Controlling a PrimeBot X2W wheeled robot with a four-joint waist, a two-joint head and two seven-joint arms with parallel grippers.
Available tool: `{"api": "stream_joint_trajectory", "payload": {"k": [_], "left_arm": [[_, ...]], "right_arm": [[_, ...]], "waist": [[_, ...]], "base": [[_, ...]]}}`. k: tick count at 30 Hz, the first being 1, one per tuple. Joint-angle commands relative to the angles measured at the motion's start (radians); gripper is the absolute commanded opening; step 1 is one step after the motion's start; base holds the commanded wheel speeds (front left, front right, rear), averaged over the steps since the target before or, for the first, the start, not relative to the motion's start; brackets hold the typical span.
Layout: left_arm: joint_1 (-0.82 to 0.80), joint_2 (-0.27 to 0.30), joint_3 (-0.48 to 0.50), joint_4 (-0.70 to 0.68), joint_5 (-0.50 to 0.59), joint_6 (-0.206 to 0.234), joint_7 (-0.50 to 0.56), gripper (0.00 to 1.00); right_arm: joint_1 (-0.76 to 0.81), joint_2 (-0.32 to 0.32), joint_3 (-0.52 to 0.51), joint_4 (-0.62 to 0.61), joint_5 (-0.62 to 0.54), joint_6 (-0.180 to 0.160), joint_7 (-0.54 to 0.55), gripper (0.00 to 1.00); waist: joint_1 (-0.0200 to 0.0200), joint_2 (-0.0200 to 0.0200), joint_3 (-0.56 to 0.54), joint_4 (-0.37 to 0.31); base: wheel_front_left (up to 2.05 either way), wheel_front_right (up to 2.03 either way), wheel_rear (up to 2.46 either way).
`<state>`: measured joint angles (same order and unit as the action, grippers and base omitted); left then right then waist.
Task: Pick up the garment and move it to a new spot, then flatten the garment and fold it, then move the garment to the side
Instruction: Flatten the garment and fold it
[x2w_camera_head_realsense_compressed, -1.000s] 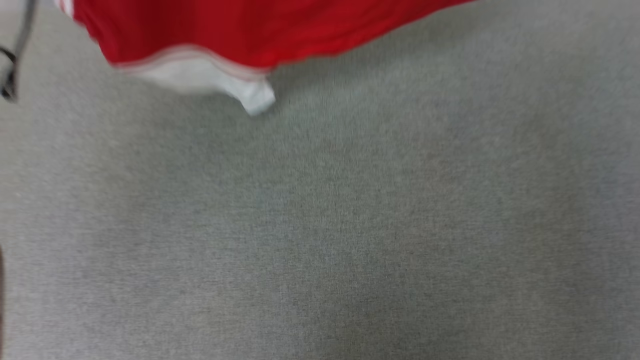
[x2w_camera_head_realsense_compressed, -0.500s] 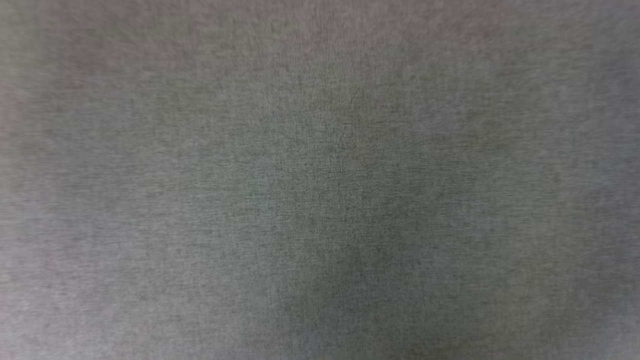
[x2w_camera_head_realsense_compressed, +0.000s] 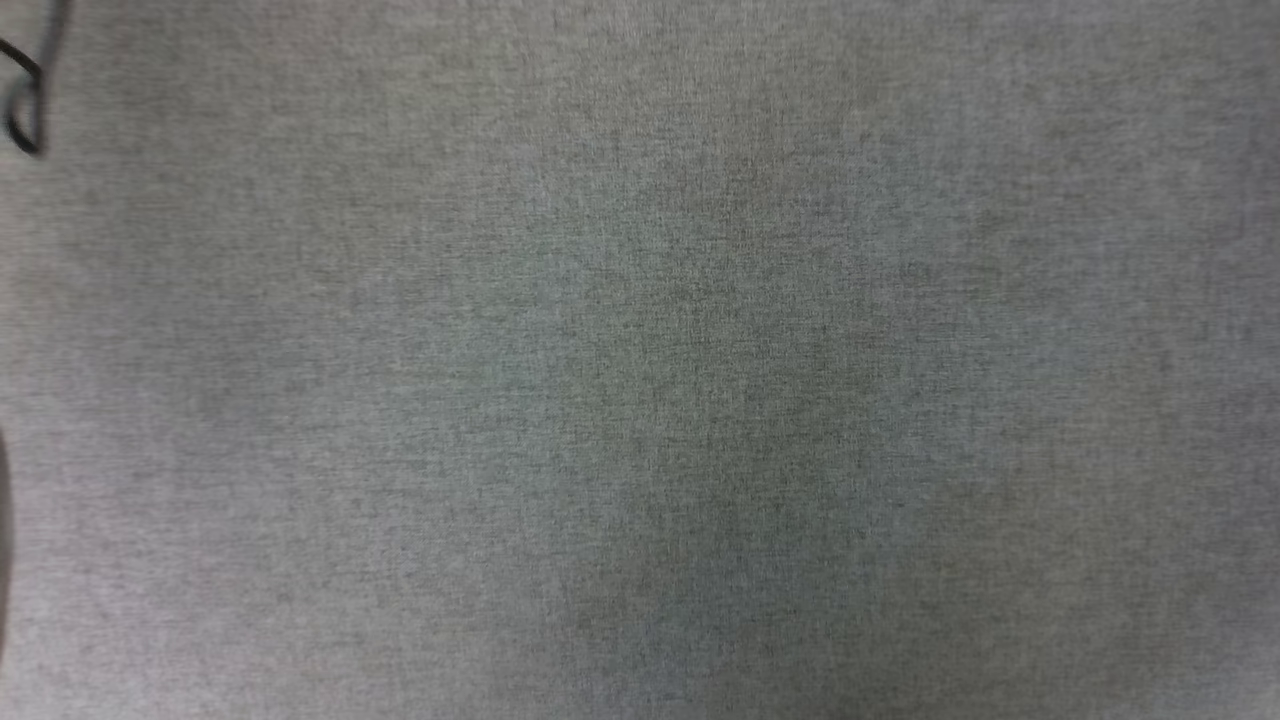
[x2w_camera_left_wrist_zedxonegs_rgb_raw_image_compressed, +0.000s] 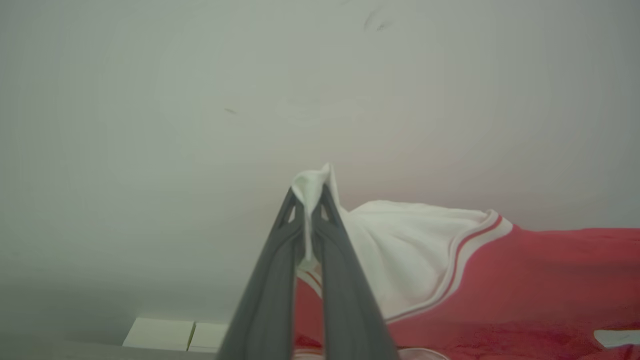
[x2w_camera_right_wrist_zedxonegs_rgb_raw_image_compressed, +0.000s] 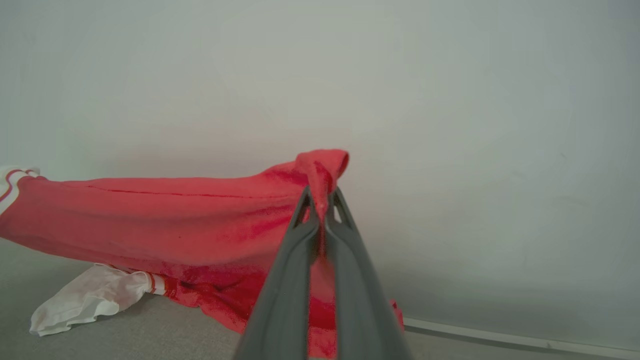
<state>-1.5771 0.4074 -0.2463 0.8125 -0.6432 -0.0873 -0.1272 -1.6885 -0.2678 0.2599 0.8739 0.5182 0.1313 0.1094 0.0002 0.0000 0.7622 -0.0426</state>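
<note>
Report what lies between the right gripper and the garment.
Nothing: the right wrist view shows the right gripper shut directly on red fabric of the garment.

Red garment (x2w_camera_right_wrist_zedxonegs_rgb_raw_image_compressed: 150, 215) (white sleeve (x2w_camera_left_wrist_zedxonegs_rgb_raw_image_compressed: 410, 250), red-white striped trim (x2w_camera_left_wrist_zedxonegs_rgb_raw_image_compressed: 462, 260)), mottled grey surface (x2w_camera_head_realsense_compressed: 640, 360), pale wall (x2w_camera_right_wrist_zedxonegs_rgb_raw_image_compressed: 450, 100)

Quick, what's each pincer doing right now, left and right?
Left pincer: closed, pinching the white sleeve of the red jersey.
Right pincer: closed, pinching a red fold of the red jersey.
</note>
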Motion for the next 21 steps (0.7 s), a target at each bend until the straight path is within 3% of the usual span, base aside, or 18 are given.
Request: {"api": "stream_joint_trajectory", "payload": {"k": [1, 10, 21], "left_arm": [[0.025, -0.002, -0.001, 0.018, -0.006, -0.009, -0.008, 0.0], [0.266, -0.025, -0.032, 0.094, -0.063, -0.04, -0.058, 0.0], [0.738, -0.004, -0.057, 0.0, -0.132, -0.043, -0.115, 0.0]], "right_arm": [[0.031, -0.003, 0.017, 0.012, 0.02, -0.001, -0.012, 0.0], [0.304, -0.005, 0.173, 0.034, 0.132, -0.001, -0.05, 0.0], [0.73, -0.066, 0.309, -0.071, 0.231, -0.001, -0.103, 0.0]], "waist": [[-0.0002, 0.0, -0.021, 0.006], [-0.0002, 0.0, -0.182, 0.005], [-0.0002, 0.0, -0.449, 0.016]], "base": [[0.0, 0.0, 0.0], [0.0, 0.0, 0.0], [0.0, 0.0, 0.0]]}}
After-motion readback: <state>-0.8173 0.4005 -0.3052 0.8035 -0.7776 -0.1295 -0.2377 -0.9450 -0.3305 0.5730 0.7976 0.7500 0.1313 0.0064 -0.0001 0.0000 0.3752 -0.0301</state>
